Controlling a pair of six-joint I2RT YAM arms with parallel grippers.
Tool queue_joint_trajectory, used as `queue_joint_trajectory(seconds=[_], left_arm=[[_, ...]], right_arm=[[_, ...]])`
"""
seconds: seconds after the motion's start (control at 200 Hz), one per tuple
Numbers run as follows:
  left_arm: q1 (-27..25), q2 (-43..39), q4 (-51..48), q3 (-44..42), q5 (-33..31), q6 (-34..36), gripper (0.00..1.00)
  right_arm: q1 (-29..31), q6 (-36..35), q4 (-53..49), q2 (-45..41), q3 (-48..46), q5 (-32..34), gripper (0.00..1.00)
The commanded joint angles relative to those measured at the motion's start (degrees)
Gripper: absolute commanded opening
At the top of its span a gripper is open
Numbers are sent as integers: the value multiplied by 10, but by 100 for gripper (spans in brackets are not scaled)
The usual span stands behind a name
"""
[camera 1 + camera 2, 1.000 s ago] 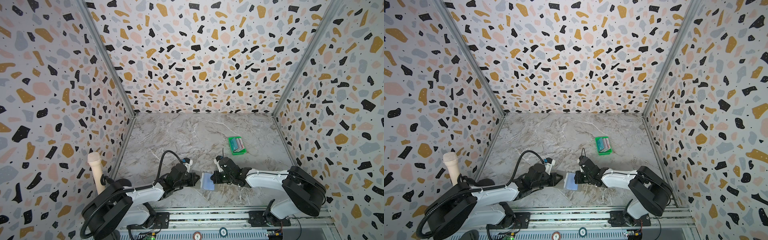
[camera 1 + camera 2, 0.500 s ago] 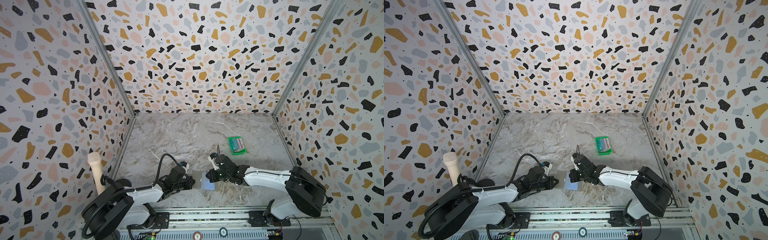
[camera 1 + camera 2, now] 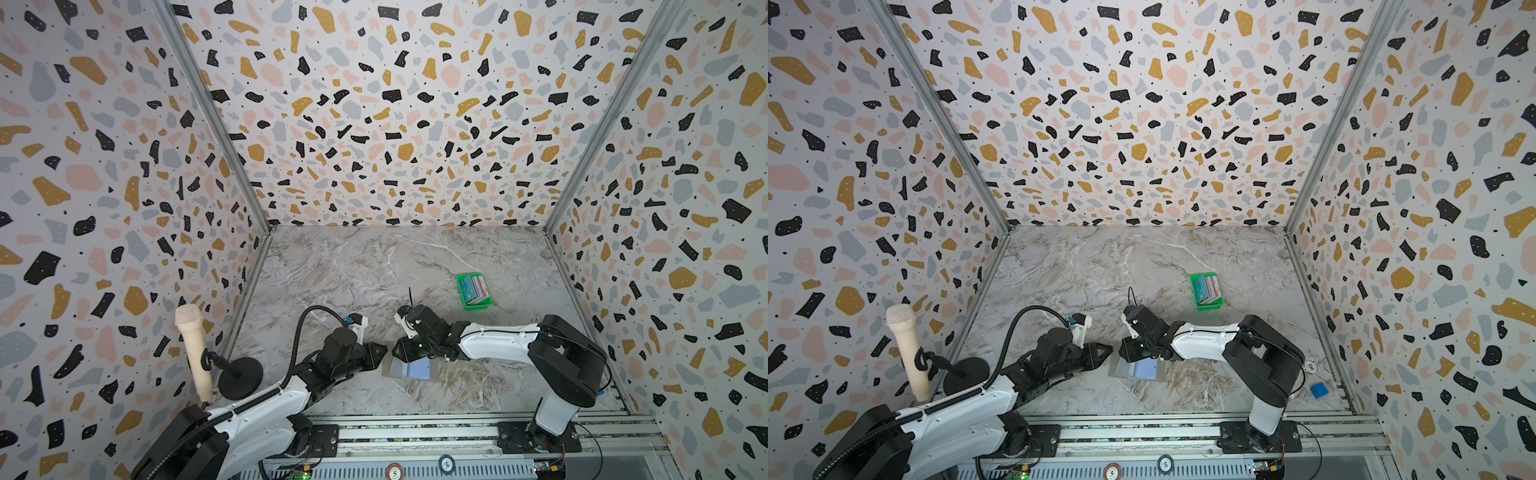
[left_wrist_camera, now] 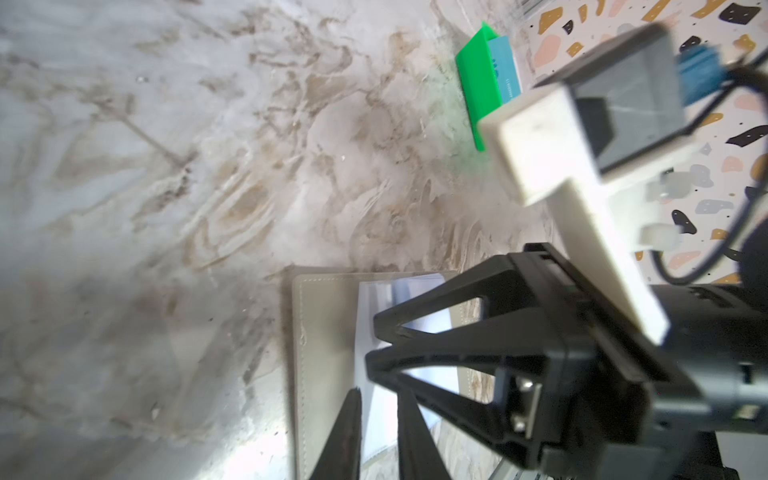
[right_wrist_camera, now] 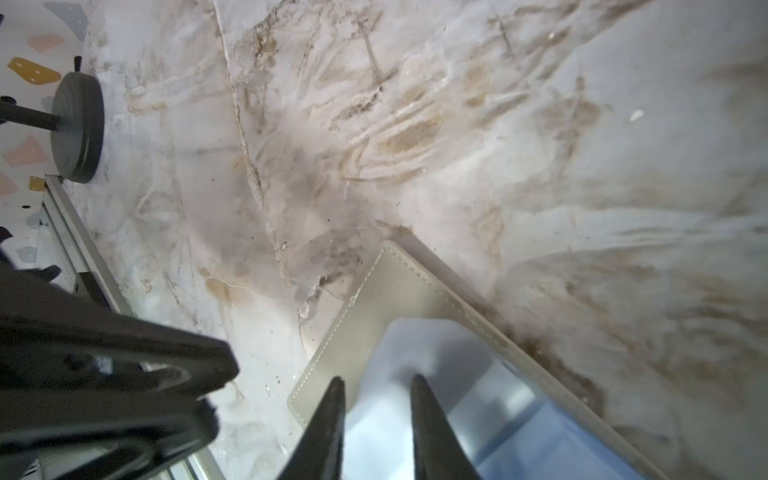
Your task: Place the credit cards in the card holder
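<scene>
Black left tool [image 3: 381, 352], jaws slightly parted and empty, hovers at the edge of the grey-taupe card holder [image 3: 390, 368], which lies flat on the marble desk [image 3: 353, 270]. Its light blue plastic sleeve pages lie in it. The right tool [image 3: 397, 353] hangs just above, jaws partly open, empty. No card is placed yet; next, the tools must go on handling the holder's pages, with the cards still in the green tray [image 3: 460, 291] behind.

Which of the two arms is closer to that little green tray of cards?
Right. The right arm stretches across close in front of the green tray; the left arm lies farther off to the left, past the card holder.
</scene>
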Motion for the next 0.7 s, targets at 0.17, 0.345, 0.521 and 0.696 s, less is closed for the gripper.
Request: queue_joint_trajectory(seconds=[0.17, 0.345, 0.521, 0.696], left_arm=[[-14, 81, 76, 29, 33, -3, 17], [-23, 128, 53, 48, 6, 28, 9], [-25, 181, 72, 33, 6, 31, 4], [-52, 222, 78, 20, 8, 28, 0]], right_arm=[[4, -28, -60, -104, -6, 47, 49], [-3, -14, -65, -135, -56, 53, 48], [-5, -7, -52, -109, -97, 47, 43], [-32, -25, -70, -90, -115, 77, 37]])
